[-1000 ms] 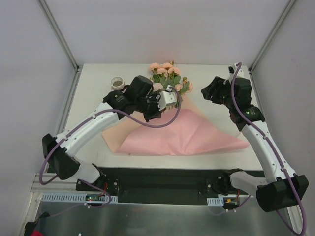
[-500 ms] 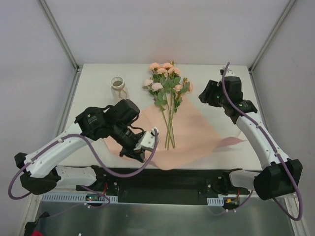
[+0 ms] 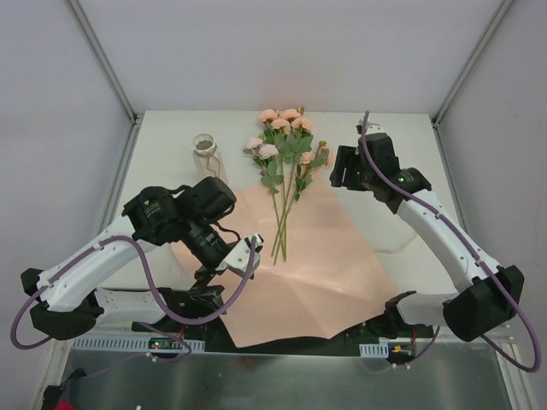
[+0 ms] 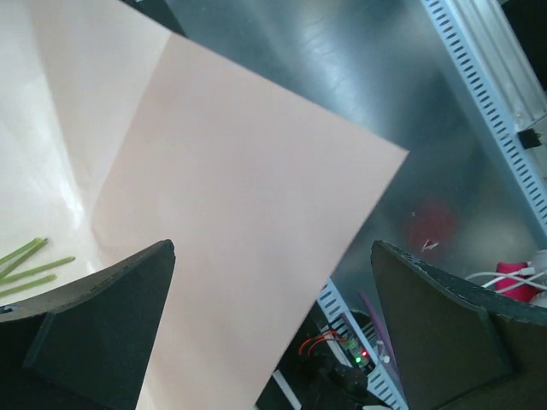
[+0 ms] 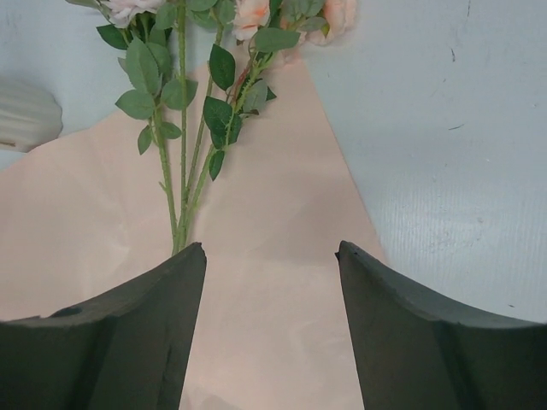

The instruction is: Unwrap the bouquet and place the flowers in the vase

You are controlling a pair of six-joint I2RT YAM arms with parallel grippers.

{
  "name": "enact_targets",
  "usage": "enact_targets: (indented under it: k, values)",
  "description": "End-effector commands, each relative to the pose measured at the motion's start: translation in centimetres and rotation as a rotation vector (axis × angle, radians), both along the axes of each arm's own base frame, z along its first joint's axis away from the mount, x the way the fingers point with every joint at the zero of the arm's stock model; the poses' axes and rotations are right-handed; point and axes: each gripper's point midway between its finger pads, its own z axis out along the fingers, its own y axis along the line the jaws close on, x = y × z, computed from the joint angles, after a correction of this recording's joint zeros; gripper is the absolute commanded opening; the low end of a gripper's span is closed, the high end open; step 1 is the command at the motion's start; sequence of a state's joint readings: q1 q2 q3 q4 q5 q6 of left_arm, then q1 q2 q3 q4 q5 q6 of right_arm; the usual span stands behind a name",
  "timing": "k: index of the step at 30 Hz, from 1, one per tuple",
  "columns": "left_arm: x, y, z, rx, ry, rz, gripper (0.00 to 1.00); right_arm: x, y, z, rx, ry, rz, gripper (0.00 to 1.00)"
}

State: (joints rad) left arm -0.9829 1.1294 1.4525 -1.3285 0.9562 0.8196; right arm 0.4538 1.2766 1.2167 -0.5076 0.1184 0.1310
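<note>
I see the flowers [image 3: 286,162], peach and pale pink, lying loose on the flat pink paper [image 3: 316,265]. My left tool [image 4: 273,245] and right tool [image 5: 272,248] both stand spread.

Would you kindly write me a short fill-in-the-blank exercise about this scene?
The flowers lie on the flat ____ paper sheet. The vase holds ____ flowers. The left gripper has its jaws ____, gripping nothing.
Missing words: pink; no; open.
</note>
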Motion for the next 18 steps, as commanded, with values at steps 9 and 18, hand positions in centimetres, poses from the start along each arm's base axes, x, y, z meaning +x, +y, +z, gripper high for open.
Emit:
enact_targets:
  k: [9,18]
  values:
    - [5.8,0.9,4.4,0.005,-0.322,0.317,0.99,1.3,5.0,-1.9,-0.081,0.087,-0.062,0.67]
    - [19.6,4.9,4.7,0.117,-0.263,0.951,0.99,6.4,8.6,-8.0,-0.073,0.108,-0.129,0.64]
